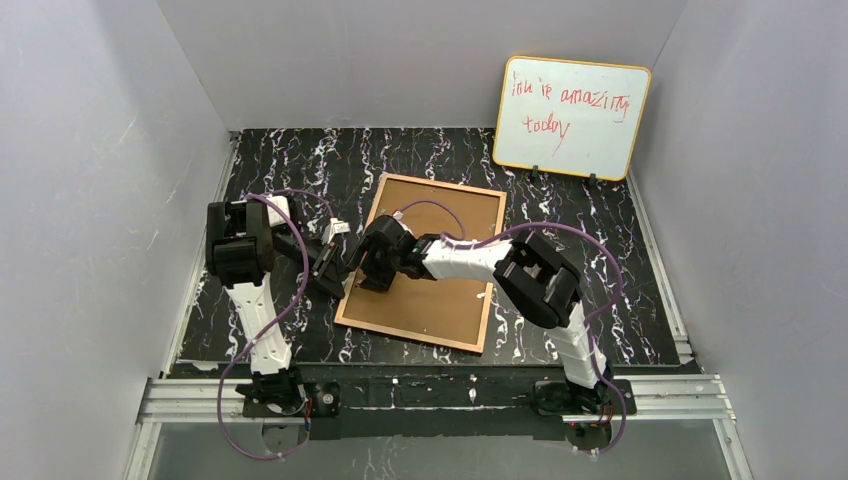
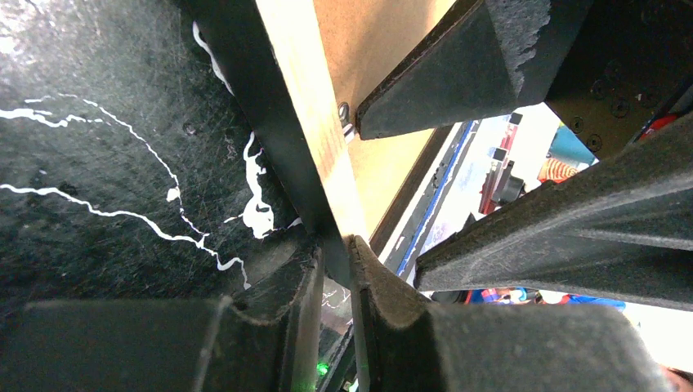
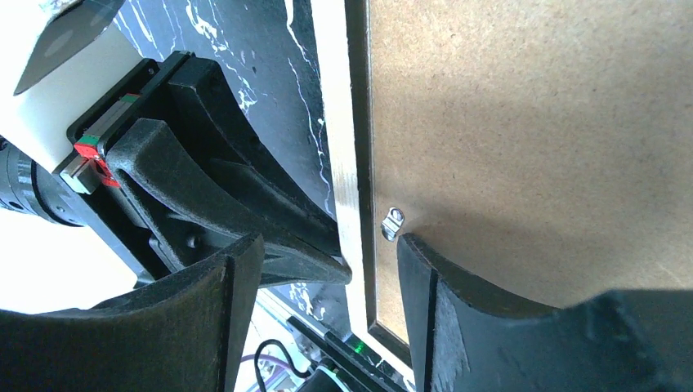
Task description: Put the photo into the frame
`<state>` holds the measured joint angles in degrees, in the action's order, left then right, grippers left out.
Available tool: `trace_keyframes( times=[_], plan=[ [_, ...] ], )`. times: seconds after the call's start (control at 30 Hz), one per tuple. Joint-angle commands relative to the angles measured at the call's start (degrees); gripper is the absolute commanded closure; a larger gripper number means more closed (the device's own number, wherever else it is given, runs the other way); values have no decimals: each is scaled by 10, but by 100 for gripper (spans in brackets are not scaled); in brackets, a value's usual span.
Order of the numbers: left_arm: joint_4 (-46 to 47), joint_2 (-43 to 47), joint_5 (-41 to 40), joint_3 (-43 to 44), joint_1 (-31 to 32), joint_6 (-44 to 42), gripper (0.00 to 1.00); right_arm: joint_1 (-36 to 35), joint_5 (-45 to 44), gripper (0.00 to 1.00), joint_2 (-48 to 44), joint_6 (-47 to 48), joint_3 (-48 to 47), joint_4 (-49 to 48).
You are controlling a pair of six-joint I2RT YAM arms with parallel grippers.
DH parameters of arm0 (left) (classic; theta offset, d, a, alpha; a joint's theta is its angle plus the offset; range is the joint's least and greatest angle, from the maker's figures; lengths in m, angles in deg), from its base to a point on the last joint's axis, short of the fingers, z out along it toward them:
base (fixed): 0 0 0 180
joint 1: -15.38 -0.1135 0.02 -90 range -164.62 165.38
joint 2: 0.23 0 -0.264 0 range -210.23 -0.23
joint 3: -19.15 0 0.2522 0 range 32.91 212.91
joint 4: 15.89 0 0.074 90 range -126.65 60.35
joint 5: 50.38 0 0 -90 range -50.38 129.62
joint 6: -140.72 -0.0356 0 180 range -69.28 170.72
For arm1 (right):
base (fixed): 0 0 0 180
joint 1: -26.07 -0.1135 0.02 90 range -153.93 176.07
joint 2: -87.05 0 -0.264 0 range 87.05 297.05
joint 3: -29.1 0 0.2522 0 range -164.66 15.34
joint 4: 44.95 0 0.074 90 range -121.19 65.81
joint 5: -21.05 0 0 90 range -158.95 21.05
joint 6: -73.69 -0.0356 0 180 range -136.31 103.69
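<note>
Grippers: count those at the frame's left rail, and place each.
2. The left gripper pinches the frame by its rail from outside; the right gripper straddles that rail, open, one finger over the backing panel.

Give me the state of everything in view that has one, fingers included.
Frame: lying back up.
Backing panel: seated in the frame.
Metal tab: at the panel's edge by the rail; locked or not, cannot tell.
Left fingers: shut on the frame's rail.
Right fingers: open, astride the rail and tab.
Whiteboard: upright at the back, red writing on it.
Photo: not in view.
</note>
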<state>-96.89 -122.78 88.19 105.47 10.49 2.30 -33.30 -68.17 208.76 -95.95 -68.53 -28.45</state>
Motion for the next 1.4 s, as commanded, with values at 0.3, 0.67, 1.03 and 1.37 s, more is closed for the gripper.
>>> trace_keyframes(
  times=[0.3, 0.67, 1.03, 1.37],
  plan=[
    [33, -2, -15, -14, 9, -22, 85, -9, -4, 30, 50, -11, -34, 46],
    [38, -4, -14, -22, 9, -24, 85, -19, -23, 30, 70, -41, -67, 38],
    [34, -3, -19, -16, 9, -26, 85, -26, -22, 29, 15, -25, -20, 67],
    [34, 0, -18, -20, 10, -26, 85, -31, -58, 29, 31, 0, -57, 89]
  ],
)
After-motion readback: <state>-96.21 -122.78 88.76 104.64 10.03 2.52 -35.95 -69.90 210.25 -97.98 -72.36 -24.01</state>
